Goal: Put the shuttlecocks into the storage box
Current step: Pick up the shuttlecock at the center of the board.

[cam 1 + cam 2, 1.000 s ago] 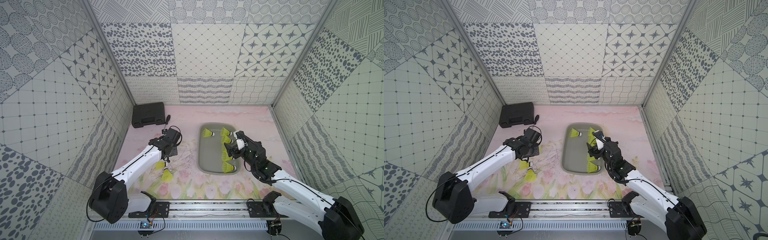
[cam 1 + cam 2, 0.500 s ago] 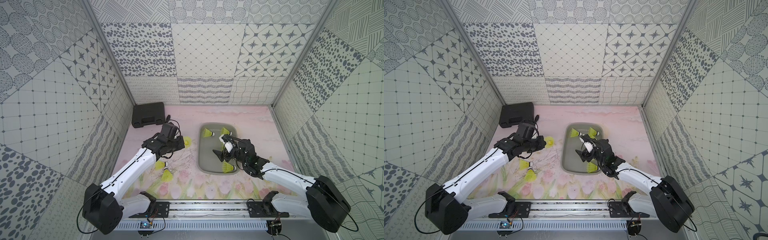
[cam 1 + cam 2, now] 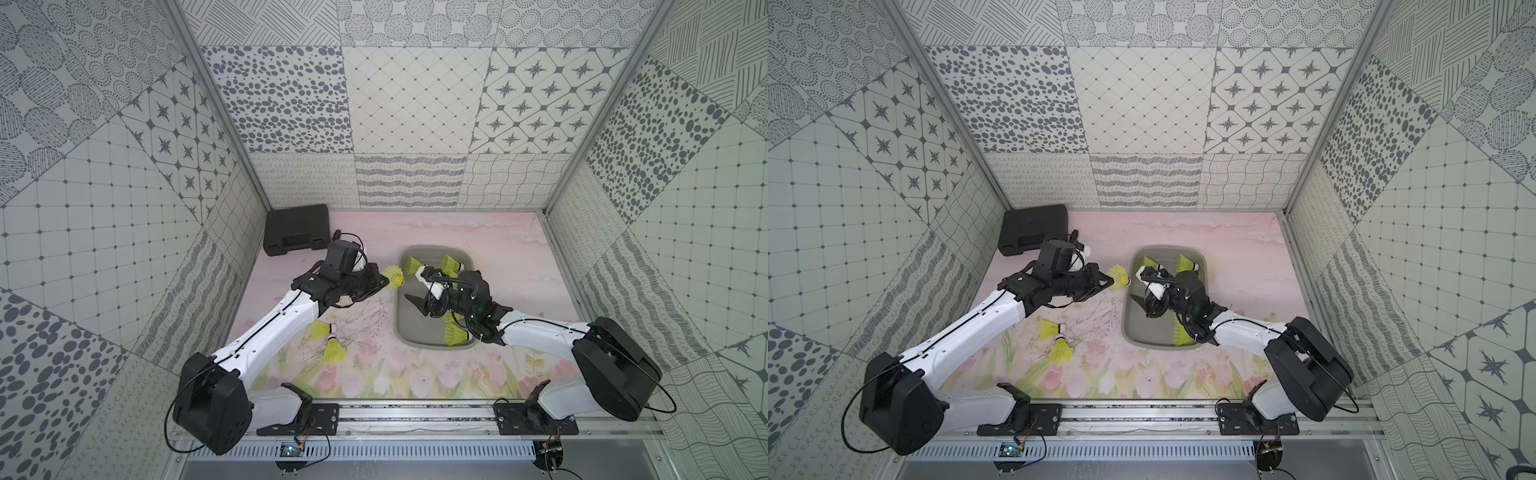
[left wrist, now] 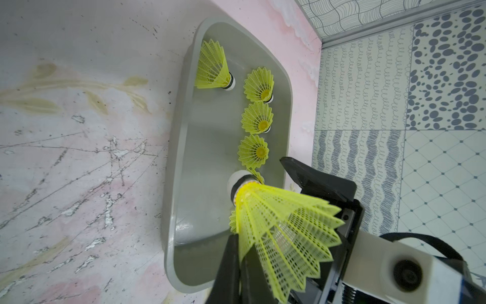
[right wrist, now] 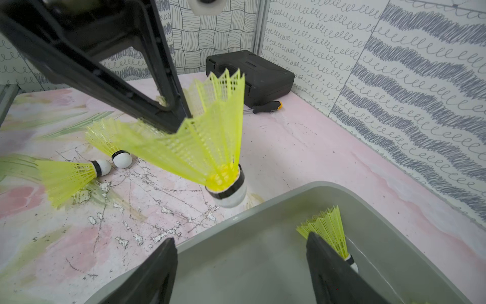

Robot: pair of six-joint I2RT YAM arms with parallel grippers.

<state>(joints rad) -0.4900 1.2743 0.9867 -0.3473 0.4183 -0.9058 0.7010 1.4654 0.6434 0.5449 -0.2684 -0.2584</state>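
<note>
pink floral surface (image 3: pixel 498 249) | left gripper (image 3: pixel 384 284) clamped on shuttlecock (image 3: pixel 394 274) skirt, cork pointing right, just left of storage box (image 3: pixel 400 328) rim | right gripper (image 5: pixel 240 265) spread wide, empty, over box | two shuttlecocks (image 3: pixel 322 330) loose near-left

This is a robotics lab test booth, not a home or a shop. Wall panels (image 3: pixel 407 112) printed with grey dots, stars, grids and squiggles close it in at the back and both sides, held by bare metal posts (image 3: pixel 216 104) in the corners. A metal rail (image 3: pixel 415 415) runs along the open front, with a left arm (image 3: pixel 270 332) and a right arm (image 3: pixel 536 336) bolted to it on black plates. Loose cables and a small circuit board (image 3: pixel 289 449) sit below the rail. The tabletop is a scuffed sheet (image 3: pixel 374 374) printed with pink flowers.
</note>
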